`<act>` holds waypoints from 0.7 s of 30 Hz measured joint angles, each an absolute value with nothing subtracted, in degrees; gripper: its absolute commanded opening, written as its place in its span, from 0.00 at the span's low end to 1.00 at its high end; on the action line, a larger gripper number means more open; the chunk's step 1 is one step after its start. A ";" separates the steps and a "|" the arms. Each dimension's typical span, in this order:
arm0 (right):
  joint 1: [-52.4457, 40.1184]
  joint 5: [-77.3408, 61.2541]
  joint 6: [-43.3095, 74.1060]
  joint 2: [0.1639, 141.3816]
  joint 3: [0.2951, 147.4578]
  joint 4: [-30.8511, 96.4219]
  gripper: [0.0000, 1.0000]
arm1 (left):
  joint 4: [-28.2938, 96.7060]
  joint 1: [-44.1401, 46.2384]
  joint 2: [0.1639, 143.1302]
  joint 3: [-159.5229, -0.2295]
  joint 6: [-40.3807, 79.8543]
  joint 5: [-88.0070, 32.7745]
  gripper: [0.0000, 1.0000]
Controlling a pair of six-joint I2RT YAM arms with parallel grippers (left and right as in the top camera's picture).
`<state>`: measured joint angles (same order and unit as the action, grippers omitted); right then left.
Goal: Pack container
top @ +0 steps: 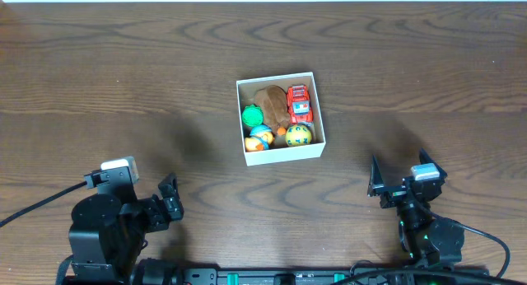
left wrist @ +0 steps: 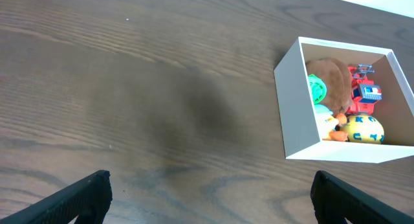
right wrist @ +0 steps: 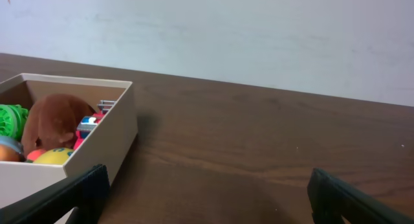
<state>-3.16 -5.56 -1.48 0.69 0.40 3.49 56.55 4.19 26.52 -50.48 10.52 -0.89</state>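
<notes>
The white square container (top: 282, 154) sits at the middle of the table. In it lie a brown plush toy (top: 272, 102), a red toy truck (top: 299, 103), a green toy (top: 252, 115), a yellow ball (top: 298, 135) and a blue-orange toy (top: 260, 139). It also shows in the left wrist view (left wrist: 297, 114) and the right wrist view (right wrist: 97, 146). My left gripper (top: 170, 200) is open and empty at the near left, away from the box. My right gripper (top: 401, 181) is open and empty at the near right.
The dark wooden table (top: 123, 87) runs to a pale wall at the back (right wrist: 259, 36). Cables (top: 41, 204) trail by the right arm's base at the near edge.
</notes>
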 measured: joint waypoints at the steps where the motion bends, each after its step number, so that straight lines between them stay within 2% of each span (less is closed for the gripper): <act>1: -3.16 -5.56 -1.48 0.69 0.40 3.49 0.99 | 56.55 4.21 26.52 -50.48 10.52 -0.89 0.98; 16: -3.16 -5.56 -1.45 0.69 0.40 3.49 0.99 | 56.84 4.19 26.52 -50.48 10.41 -0.56 0.98; 21: -3.16 -5.56 -1.45 0.69 0.40 3.49 0.99 | 56.95 1.58 24.73 -48.93 9.63 0.64 0.98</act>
